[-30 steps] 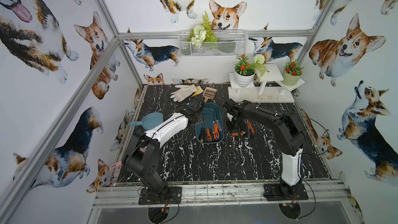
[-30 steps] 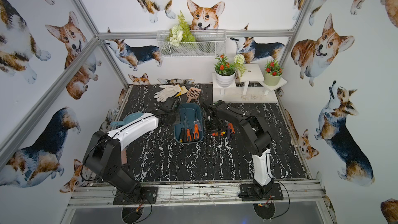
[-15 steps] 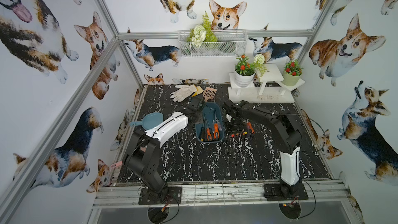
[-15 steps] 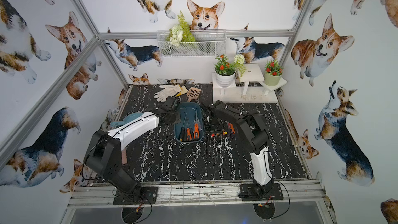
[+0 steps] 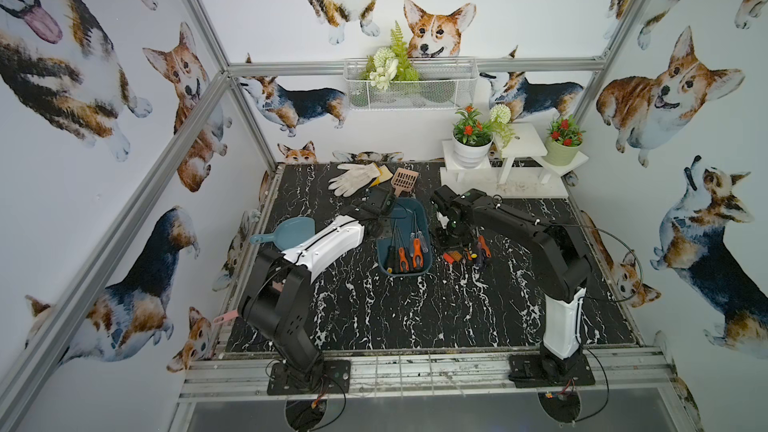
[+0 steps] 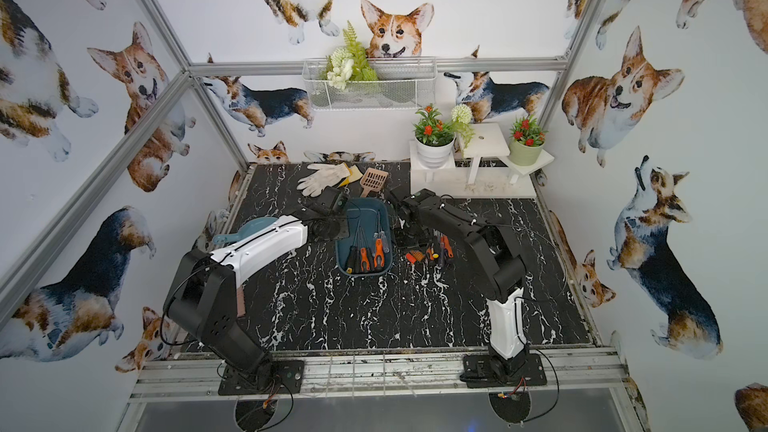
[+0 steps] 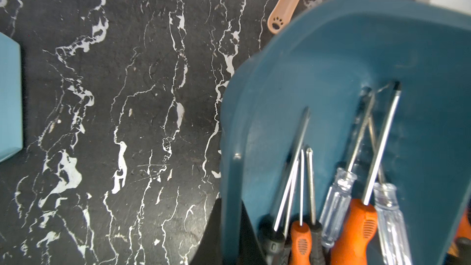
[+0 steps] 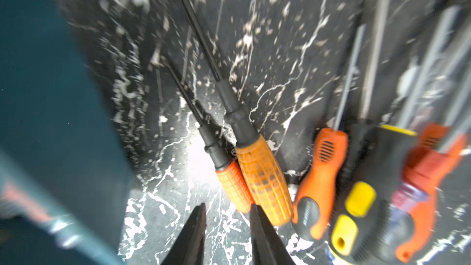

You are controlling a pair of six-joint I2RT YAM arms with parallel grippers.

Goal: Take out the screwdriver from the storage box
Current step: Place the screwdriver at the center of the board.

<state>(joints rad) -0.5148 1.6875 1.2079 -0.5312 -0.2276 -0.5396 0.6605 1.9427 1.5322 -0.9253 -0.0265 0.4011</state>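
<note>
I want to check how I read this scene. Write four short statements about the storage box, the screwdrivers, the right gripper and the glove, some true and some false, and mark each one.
1. Several screwdrivers lie inside the storage box. True.
2. The right gripper is closed on an orange screwdriver. False: its jaws stand apart with nothing between them, above the table.
3. Some loose screwdrivers lie on the table beside the box, on the right arm's side. True.
4. The white glove lies inside the storage box. False: it lies on the table near the back wall, outside the box.
</note>
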